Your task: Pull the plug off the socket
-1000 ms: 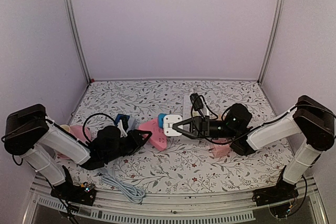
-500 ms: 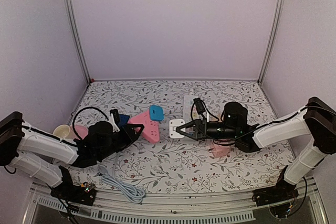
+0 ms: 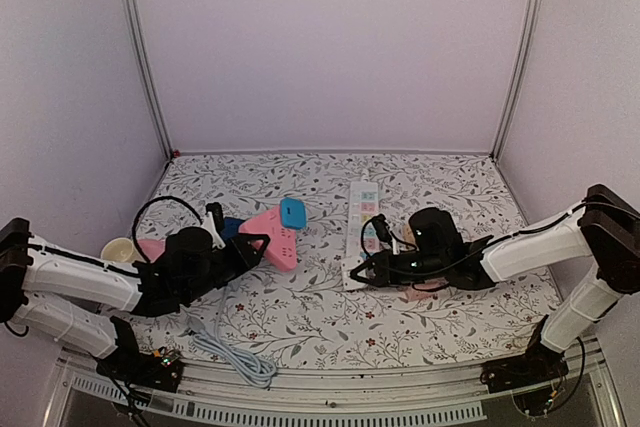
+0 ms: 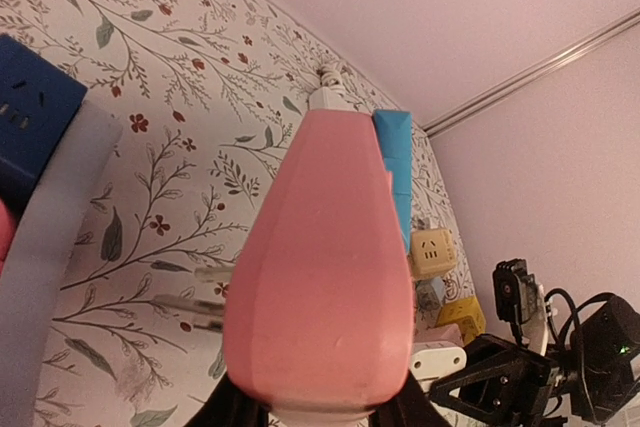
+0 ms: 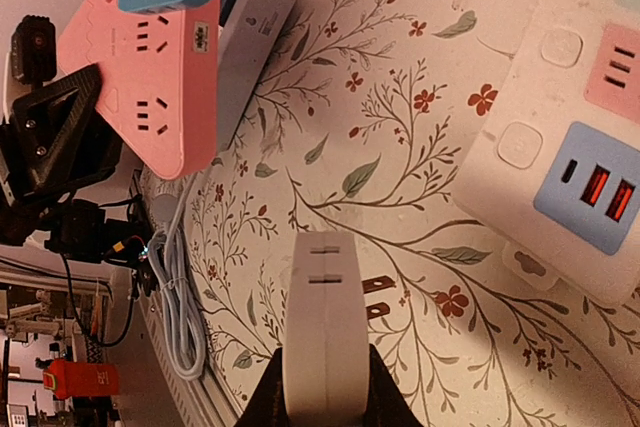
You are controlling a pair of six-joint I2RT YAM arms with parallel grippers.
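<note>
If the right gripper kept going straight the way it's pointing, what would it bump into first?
Probably just the flowered table. The right gripper, shut on the white plug, points past the near side of the pink socket; depth is unclear.

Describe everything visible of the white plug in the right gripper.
The white plug is a slim, rounded block of smooth plastic-looking material with two thin slots on its narrow face. Two flat metal prongs stick out of one side, bare, in no socket. The right gripper clamps its lower end. It hangs over the flowered tablecloth, beside the white power strip and apart from the pink socket block; contact with the cloth is unclear.
</note>
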